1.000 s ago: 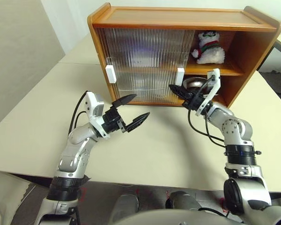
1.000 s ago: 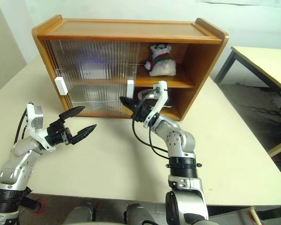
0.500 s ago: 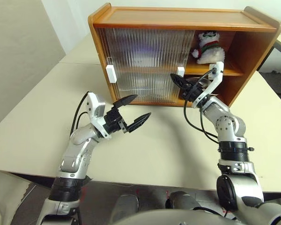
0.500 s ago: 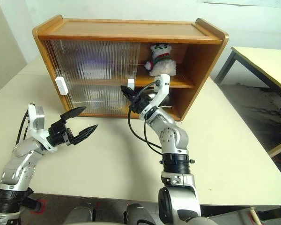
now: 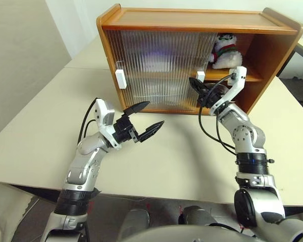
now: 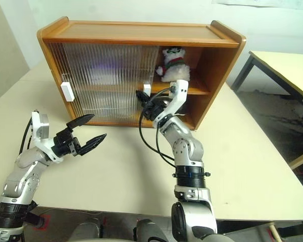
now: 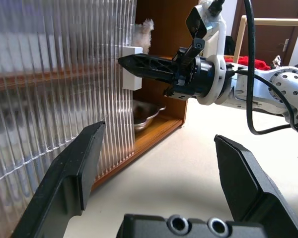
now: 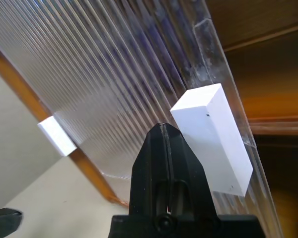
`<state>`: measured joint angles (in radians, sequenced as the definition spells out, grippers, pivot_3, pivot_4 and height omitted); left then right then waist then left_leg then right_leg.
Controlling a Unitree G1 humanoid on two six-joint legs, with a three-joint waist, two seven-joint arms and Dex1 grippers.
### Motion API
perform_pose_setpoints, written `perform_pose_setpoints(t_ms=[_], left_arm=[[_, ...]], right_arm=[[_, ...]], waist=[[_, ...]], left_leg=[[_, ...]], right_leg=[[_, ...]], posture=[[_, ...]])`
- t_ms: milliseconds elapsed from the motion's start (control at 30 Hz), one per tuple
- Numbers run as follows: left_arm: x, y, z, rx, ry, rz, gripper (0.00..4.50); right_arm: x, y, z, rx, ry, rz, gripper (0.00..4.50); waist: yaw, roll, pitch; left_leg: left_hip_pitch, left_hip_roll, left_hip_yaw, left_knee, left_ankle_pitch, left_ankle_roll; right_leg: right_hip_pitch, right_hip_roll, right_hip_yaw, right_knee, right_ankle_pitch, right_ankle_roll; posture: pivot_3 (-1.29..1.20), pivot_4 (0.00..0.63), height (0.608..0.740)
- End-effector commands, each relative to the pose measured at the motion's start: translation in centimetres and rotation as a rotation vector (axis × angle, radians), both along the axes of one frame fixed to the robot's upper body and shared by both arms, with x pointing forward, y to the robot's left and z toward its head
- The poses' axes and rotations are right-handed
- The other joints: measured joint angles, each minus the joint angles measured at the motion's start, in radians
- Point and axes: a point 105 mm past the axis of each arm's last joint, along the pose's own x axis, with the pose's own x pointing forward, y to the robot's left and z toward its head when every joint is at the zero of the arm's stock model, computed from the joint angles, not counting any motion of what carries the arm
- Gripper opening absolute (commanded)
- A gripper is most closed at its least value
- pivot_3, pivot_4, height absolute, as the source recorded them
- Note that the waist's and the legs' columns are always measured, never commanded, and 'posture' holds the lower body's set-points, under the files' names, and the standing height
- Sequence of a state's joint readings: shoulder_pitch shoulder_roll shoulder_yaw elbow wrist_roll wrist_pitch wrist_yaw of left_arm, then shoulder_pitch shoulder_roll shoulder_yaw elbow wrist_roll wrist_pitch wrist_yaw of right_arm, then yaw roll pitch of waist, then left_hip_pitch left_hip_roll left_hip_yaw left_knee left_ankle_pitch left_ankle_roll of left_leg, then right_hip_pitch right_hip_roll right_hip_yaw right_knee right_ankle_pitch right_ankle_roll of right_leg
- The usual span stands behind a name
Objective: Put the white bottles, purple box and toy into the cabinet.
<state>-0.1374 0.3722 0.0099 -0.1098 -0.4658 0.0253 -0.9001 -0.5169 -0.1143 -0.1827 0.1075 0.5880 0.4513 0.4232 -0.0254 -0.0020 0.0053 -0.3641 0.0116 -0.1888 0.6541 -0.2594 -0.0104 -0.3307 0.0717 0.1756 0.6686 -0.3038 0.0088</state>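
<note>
Nearest to me, my left jaws (image 5: 145, 116) hang wide apart over the bare bench (image 5: 45, 136), holding nothing and well short of the cabinet (image 5: 192, 20). Farther out, my right jaws (image 5: 196, 83) are pressed together with nothing between them, their tip right at the white handle (image 8: 212, 135) on the free edge of the ribbed sliding door (image 5: 156, 65). That handle stands upright, long axis vertical, and from the right wrist view it lies just beside the tip, on the side toward the open part of the cabinet. My right arm is plainly the nearer one to it, so I judge any push on the door falls to that side. Beyond the handle, the toy (image 5: 224, 50) sits on the upper shelf in the open right bay, with a steel bowl (image 7: 146, 115) on the shelf below it.
</note>
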Motion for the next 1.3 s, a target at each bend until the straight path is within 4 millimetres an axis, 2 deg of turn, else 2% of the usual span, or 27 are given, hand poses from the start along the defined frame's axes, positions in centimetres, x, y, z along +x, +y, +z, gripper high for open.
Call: perform_pose_setpoints(t_ms=[33,333,600,1000,1300], left_arm=[[0.1,-0.4,-0.2,0.007,0.001,-0.015,4.50],[0.1,-0.6,-0.3,0.005,0.002,-0.019,4.50],[0.2,-0.7,-0.3,0.007,0.003,-0.030,4.50],[0.3,-0.7,-0.3,0.007,0.002,-0.045,4.50],[0.4,-0.8,-0.3,0.009,0.002,-0.054,4.50]], right_arm=[[0.8,-2.7,0.2,-0.032,-0.013,-0.133,0.05],[1.1,-5.0,0.2,-0.117,-0.010,-0.228,0.05],[0.9,-7.9,-0.4,-0.157,0.007,-0.321,0.05],[0.3,-12.6,0.5,-0.220,-0.034,-0.479,0.05],[0.0,-14.7,0.7,-0.239,-0.040,-0.572,0.05]], waist=[[0.001,0.000,0.000],[0.000,0.000,0.000],[0.001,0.000,0.000],[-0.007,-0.001,0.001],[-0.015,-0.001,0.001]], left_leg=[[0.000,0.000,0.000,0.001,0.000,0.000],[-0.001,-0.001,-0.001,0.004,0.000,0.000],[-0.002,-0.002,-0.002,0.004,0.000,-0.001],[-0.003,-0.002,-0.001,0.004,-0.001,-0.003],[-0.009,-0.002,0.002,0.004,-0.001,-0.002]], right_leg=[[0.000,0.000,0.000,0.000,0.000,0.000],[-0.001,-0.002,0.001,0.000,0.004,-0.002],[-0.001,-0.003,0.001,-0.001,0.004,-0.002],[-0.004,-0.003,0.003,-0.001,0.004,-0.002],[-0.009,-0.003,0.003,-0.001,0.006,0.003]], posture=[[-0.04,0.000,0.740],[-0.04,0.000,0.740],[-0.06,0.000,0.740],[-0.07,0.000,0.740],[-0.08,0.000,0.740]])
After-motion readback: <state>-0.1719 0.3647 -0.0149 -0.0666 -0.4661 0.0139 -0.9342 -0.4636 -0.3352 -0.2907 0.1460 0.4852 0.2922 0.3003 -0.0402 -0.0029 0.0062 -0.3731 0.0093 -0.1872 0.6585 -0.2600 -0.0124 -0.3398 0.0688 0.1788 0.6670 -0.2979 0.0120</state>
